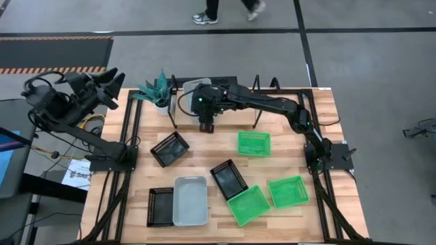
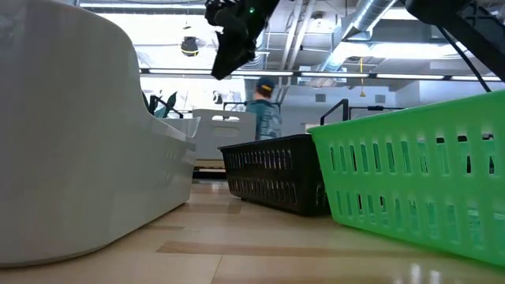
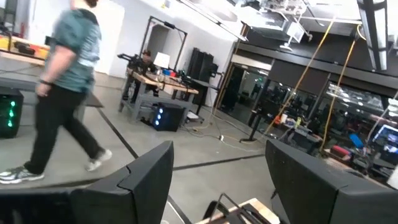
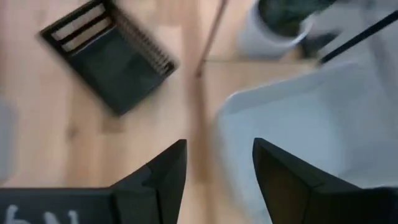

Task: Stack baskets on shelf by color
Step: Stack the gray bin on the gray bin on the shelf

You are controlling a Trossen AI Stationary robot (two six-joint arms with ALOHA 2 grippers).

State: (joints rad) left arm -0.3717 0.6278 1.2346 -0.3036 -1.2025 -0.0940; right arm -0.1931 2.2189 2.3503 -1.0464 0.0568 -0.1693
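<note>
Right fingers (image 4: 214, 171) apart (holding nothing), hovering over grey-white basket (image 4: 298, 124) on shelf (image 1: 262, 87).

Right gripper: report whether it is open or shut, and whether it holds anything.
Open and empty. In the right wrist view the right gripper has its two dark fingers apart with bare table between them, above a grey-white basket on the shelf.
</note>
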